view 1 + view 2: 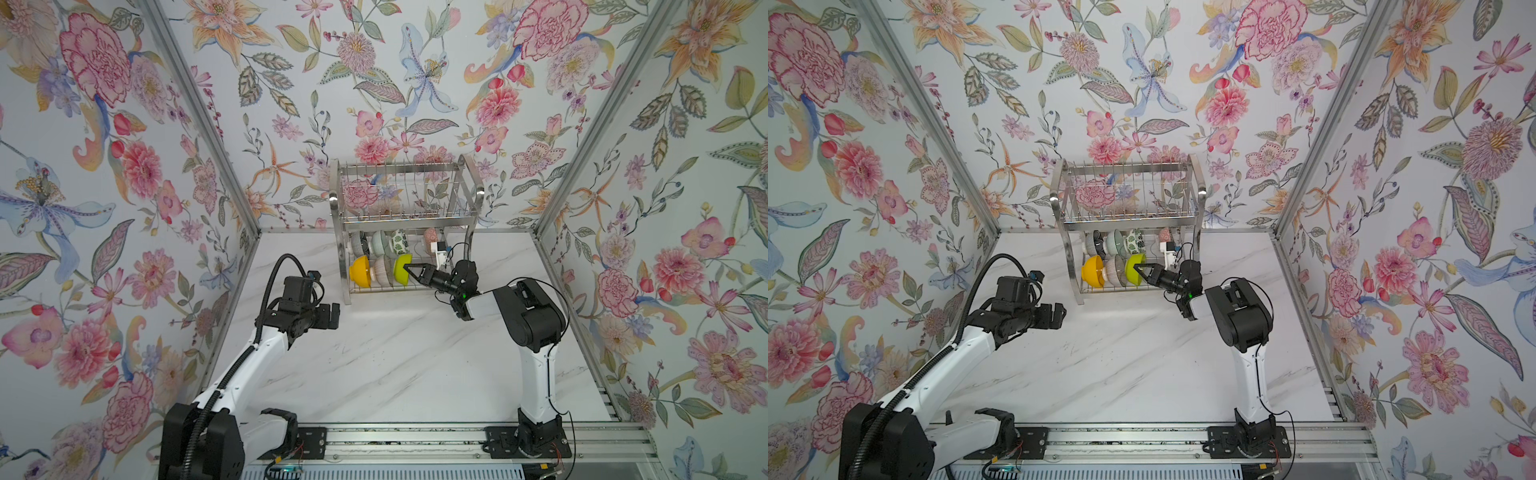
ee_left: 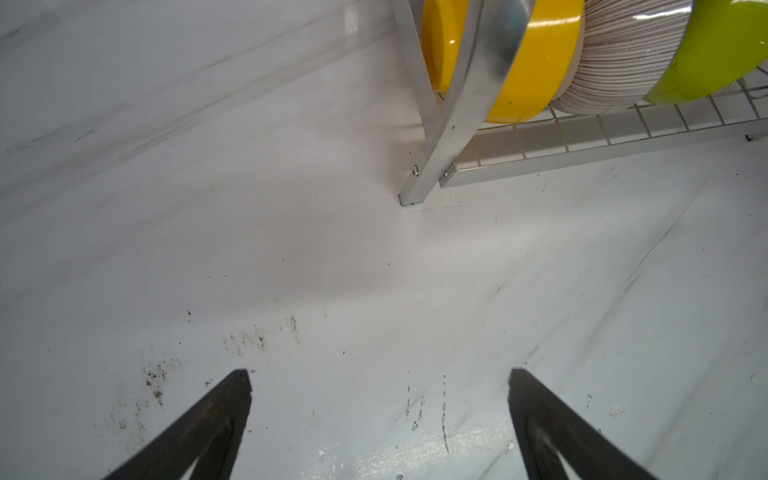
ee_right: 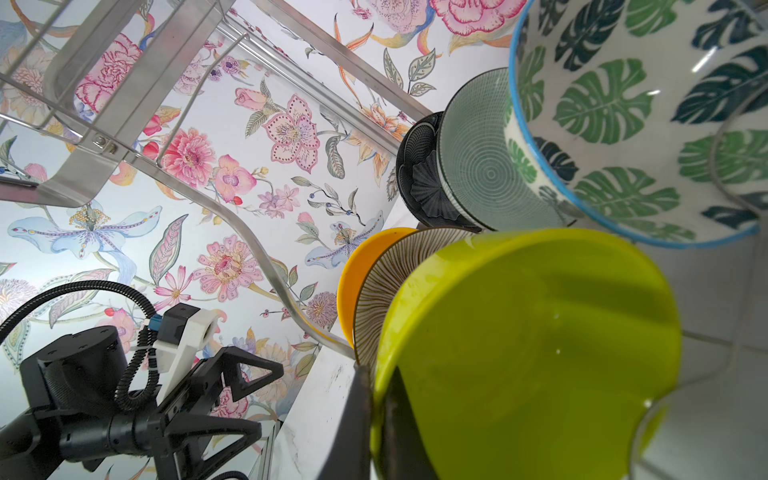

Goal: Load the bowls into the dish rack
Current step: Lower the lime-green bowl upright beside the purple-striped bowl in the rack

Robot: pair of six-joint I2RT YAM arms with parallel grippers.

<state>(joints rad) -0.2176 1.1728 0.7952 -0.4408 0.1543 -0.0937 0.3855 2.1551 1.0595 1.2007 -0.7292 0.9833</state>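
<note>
The right pincer (image 1: 409, 267) is closed narrowly on the rim of the lime green bowl (image 1: 401, 270), one finger inside and one outside, as the right wrist view shows. That bowl (image 3: 540, 353) stands on edge in the front row of the lower tier of the dish rack (image 1: 335, 208). It sits at the right end, touching the ribbed bowl (image 1: 382, 270), with the yellow bowl (image 1: 360, 271) beyond. Behind them stand the dark bowl (image 3: 419, 174), the mint bowl (image 3: 478, 166) and the leaf-print bowl (image 3: 623, 124), and something pinkish (image 1: 430, 237) sits further right at the back. No bowl lies on the table (image 1: 395, 365), so this looks like the last one being seated. The left pincer (image 2: 380, 374) is spread wide and empty, hanging over the table near the rack's front left post. The next move probably calls for checking that the green bowl rests in its wire slot, then opening the right pincer just enough to free the rim. After that it should back straight out, so that no finger drags the bowl or catches the wires.
</note>
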